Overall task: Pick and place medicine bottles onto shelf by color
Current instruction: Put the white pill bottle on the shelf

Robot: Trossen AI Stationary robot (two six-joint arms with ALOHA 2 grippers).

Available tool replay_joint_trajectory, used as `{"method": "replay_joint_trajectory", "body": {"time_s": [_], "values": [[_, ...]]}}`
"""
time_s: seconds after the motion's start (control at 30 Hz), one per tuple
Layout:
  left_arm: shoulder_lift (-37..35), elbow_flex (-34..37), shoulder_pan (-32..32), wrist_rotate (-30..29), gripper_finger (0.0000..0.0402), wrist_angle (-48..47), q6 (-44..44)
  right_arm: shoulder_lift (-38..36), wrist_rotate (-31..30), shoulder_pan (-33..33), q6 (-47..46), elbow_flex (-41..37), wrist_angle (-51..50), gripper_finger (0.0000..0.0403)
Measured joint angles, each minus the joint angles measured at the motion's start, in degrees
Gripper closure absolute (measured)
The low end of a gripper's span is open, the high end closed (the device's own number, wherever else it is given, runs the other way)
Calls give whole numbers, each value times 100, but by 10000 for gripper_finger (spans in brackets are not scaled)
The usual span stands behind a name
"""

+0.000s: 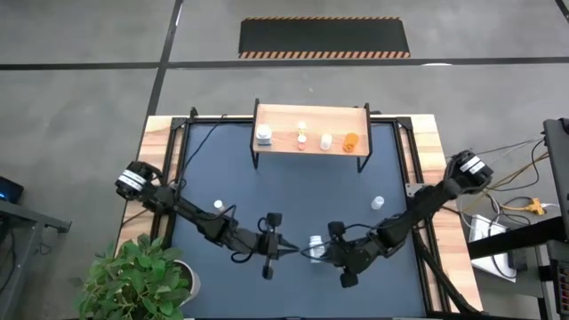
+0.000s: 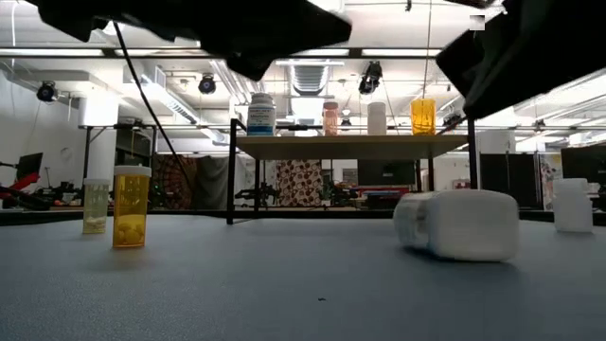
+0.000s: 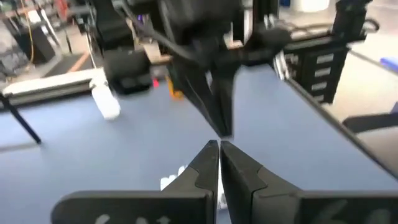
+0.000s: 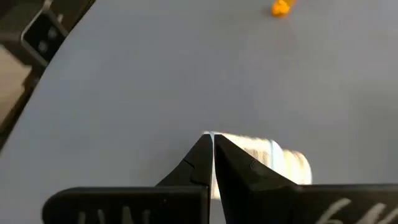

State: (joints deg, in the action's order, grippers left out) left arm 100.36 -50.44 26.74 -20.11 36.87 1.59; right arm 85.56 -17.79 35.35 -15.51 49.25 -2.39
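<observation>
Grey concrete floor around table, dark seam lines crossing it. Black mat with striped hazard edging on floor beyond table. Leafy potted plant at near left corner. Cables at right. Ceiling strip lights, ductwork overhead.

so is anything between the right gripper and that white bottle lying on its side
Nothing visible. The right gripper, shut, sits right at the toppled white bottle. The closest other thing is the shut left gripper, on the bottle's opposite side.
</observation>
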Motion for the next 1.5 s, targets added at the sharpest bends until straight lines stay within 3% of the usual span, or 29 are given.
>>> {"method": "replay_joint_trajectory", "body": {"time_s": [0.2,0.5,0.63,0.93,1.23,1.5], "values": [[0,14,0,-190,402,-155,-45,-301,-76,-165,-1693,2,-149,360],[-483,33,2,-896,402,-647,1057,-204,-254,-159,-3612,483,-860,205],[-855,43,2,-1037,402,-1203,1255,166,-417,-232,-4049,1103,-1679,164],[-1676,167,17,-1195,402,-2452,1237,1285,-426,-465,-5310,2992,-4636,155],[-1941,353,28,-1195,402,-2472,1271,2280,30,-493,-5947,4105,-5438,111],[-1969,414,33,-1194,402,-2433,1274,2834,162,-611,-6370,4502,-5772,87]]}}
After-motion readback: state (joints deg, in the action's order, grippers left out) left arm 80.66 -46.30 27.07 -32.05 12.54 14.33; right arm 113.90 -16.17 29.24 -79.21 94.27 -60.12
